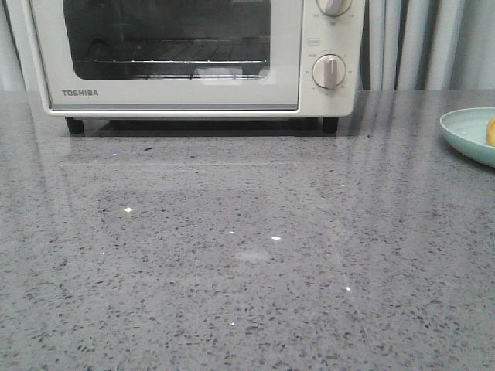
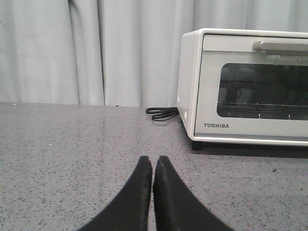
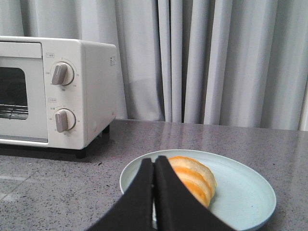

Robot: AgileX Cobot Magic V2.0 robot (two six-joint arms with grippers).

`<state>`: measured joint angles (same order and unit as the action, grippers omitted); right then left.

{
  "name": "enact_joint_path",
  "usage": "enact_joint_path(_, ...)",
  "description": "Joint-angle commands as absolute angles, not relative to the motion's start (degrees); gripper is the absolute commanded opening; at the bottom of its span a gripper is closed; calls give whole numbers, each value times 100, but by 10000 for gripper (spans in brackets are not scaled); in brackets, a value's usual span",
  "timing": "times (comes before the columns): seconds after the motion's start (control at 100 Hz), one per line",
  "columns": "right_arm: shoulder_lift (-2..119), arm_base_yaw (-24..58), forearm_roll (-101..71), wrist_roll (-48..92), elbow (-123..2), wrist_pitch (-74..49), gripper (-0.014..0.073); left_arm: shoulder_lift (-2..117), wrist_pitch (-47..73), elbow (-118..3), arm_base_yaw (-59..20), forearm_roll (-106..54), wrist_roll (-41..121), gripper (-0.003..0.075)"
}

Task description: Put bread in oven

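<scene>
Front view: oven [image 1: 193,58] at the back of the grey speckled counter [image 1: 232,255], door shut, wire rack visible through the dark glass, two round dials on its right panel. Pale green plate [image 1: 469,133] at the right edge, with a sliver of yellow bread [image 1: 491,131] on it. No arms in frame.

Left wrist view: left gripper [image 2: 153,166] fingers pressed together, holding nothing, low over bare counter. Oven off to one side, cream painted metal, bar handle [image 2: 281,45] along the door top, black cord [image 2: 161,113] coiled behind it.

Right wrist view: right gripper [image 3: 154,166] also closed and empty, tips just in front of the bread [image 3: 192,179]. Bread is a ridged, golden roll with orange bands, looks soft, sitting on the smooth, shallow plate [image 3: 240,197].

Judgement: door comes first. Left arm should hook the handle and pull down fully. Right should open wide and pinch the roll gently across its middle.
</scene>
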<state>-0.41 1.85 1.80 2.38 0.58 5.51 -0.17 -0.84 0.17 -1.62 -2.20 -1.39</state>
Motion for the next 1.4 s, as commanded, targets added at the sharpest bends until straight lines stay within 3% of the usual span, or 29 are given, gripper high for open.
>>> enact_joint_path(0.0,-158,195,145,227,200,1047,-67,-172,-639,132,-148,-244,-155,-21)
enact_joint_path(0.31,-158,195,-123,-1150,200,1113,-67,-172,-993,132,-148,-651,-164,-21)
enact_joint_path(0.43,-158,195,-123,-1160,200,1138,-67,-172,-1590,47,-148,-938,-471,-21)
enact_joint_path(0.5,-158,233,-278,-1891,156,1174,-67,-172,-1949,-89,-148,-938,-854,-21)
enact_joint_path(0.56,-158,279,-290,-2370,40,929,-67,-172,-2046,-298,-148,-938,-1049,-22)
enact_joint_path(0.81,-95,562,-230,-2085,-1132,-936,-67,33,-1654,-1452,-286,-482,-1135,-21)
enact_joint_path(1.12,917,685,-230,-1193,-2603,-2216,-67,1639,-132,-3318,-878,-74,-1124,-21)
enact_joint_path(1.39,1786,685,-230,-1015,-3214,-1896,-68,3755,90,-4705,-1734,158,-898,-21)
